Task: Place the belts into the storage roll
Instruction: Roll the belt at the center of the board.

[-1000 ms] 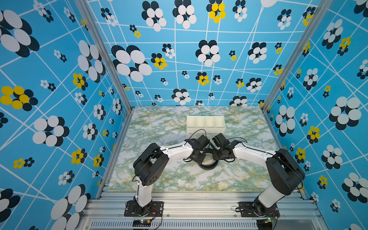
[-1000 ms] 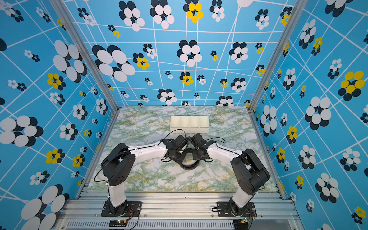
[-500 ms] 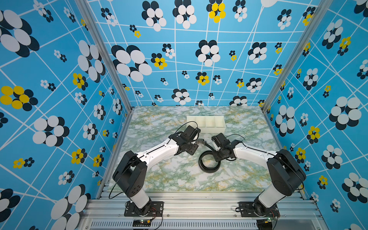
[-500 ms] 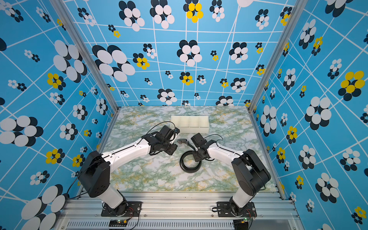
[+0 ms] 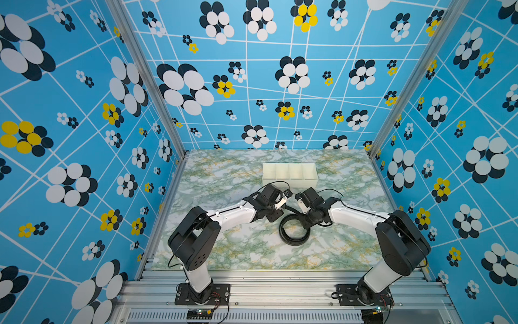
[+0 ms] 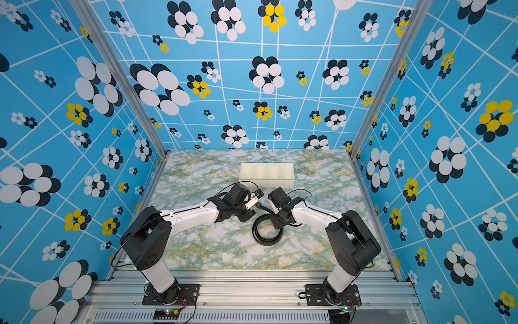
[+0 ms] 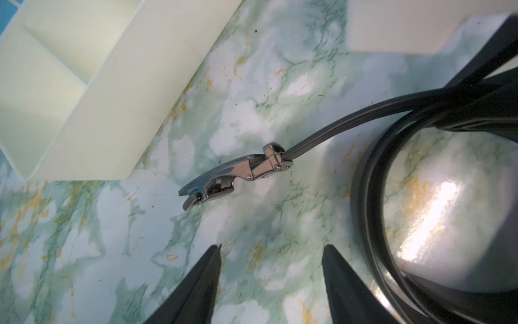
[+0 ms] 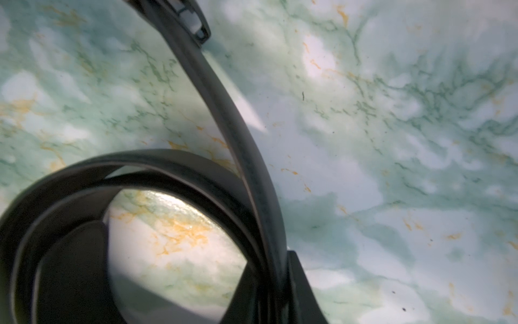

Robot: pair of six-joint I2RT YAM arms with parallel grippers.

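Left claw (image 7: pixel 272 249) is hanging low over the table (image 5: pixel 224 246), its two dark fingers (image 7: pixel 199 289) standing well apart and gripping nothing. The buckle (image 7: pixel 235 174) is lying just beyond the tips, clear of them; cannot tell whether it is resting on the surface or sitting just off it. Right claw (image 8: pixel 270 261) is sitting down on the belt (image 5: pixel 294 242), jaws pinching the stacked strap layers at the far side of the coil. Belt is lying as a loose black ring of several turns between the two wrists, showing in both top views (image 6: pixel 267 241), with one strap end leaving the coil and running toward the tray (image 5: pixel 290 182), ending in the silver-grey buckle. Belt is lying wholly outside the tray, near it but apart. Tray is sitting at the far middle of the table, long side facing the arms, three dividers making four compartments in a row. Table is showing a glossy marble print, pale green and white with yellow veins, and is throwing a bright glare patch inside the coil. Walls (image 5: pixel 70 112) on three sides are wearing blue print crossed by white lines, scattered with flower shapes in black, white and yellow. Aluminium rail (image 5: pixel 280 283) is running along the near edge, carrying both arm bases.
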